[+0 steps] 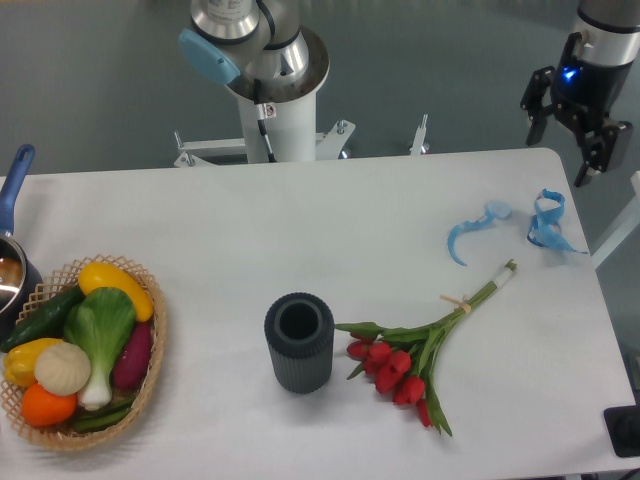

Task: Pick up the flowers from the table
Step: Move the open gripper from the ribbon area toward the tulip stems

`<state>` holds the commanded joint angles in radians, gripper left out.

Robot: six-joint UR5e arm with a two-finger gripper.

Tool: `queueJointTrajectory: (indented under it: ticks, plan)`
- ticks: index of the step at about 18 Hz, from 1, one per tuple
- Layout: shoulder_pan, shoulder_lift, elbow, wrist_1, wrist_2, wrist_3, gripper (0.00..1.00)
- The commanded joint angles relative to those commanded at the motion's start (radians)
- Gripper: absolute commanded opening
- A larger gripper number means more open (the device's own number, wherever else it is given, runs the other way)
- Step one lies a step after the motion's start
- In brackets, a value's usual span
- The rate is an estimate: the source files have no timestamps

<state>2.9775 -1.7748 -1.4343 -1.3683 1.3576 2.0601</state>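
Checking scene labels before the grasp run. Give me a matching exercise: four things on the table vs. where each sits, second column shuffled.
Things:
1. flowers
2. dark ribbed cup
3. wicker basket of vegetables
4. blue ribbons

Places:
A. left edge of the table
B. far right of the table, below the open tool
C. lying flat, right of centre near the front edge, stems pointing to the back right
D. upright at the middle front, just left of the red blooms

Pairs: 1-C, 2-D, 3-A, 4-B
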Motion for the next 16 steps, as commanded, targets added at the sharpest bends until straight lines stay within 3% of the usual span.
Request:
queueJointTrajectory:
  ticks: [5, 8, 13, 16]
  plan:
    - [-0.011, 0.006, -0.021, 0.0, -0.011, -0.006, 1.0]
    - [-0.012, 0.006, -0.049, 0.005, -0.037, -0.139, 1.0]
    - [-0.077, -0.008, -0.074, 0.077, -0.038, -0.227, 1.0]
    - [-0.129, -0.054, -0.077, 0.09, -0.035, -0.348, 1.0]
